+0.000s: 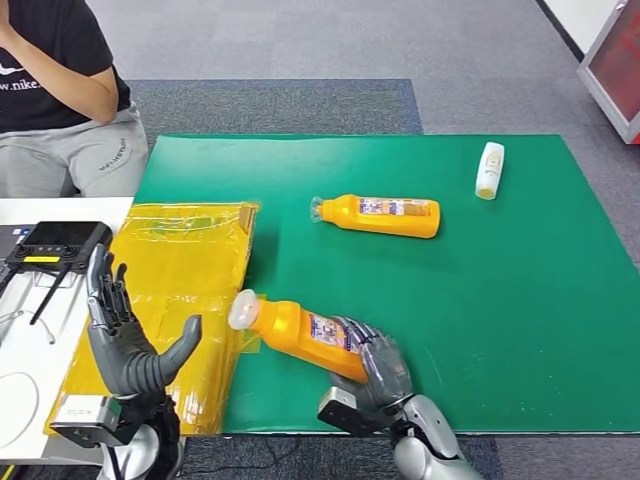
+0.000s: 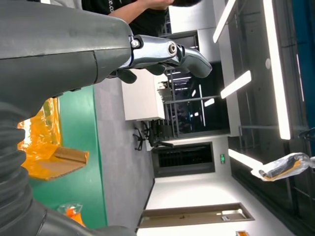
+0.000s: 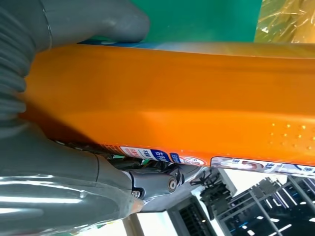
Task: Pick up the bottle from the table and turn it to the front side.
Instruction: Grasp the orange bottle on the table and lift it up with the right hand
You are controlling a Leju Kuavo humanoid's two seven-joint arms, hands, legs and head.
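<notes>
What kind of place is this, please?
Probably an office or lab used for robot trials: a green-topped table standing on grey carpet, a controller on a white desk, and long ceiling lights in the left wrist view.

The person's black T-shirt (image 1: 53, 50) reads "www.nike" along its left part. Both orange bottles (image 1: 306, 335) (image 1: 381, 215) carry blue-and-white labels, and the grey trousers (image 1: 106, 155) small print, all too small to read.
</notes>
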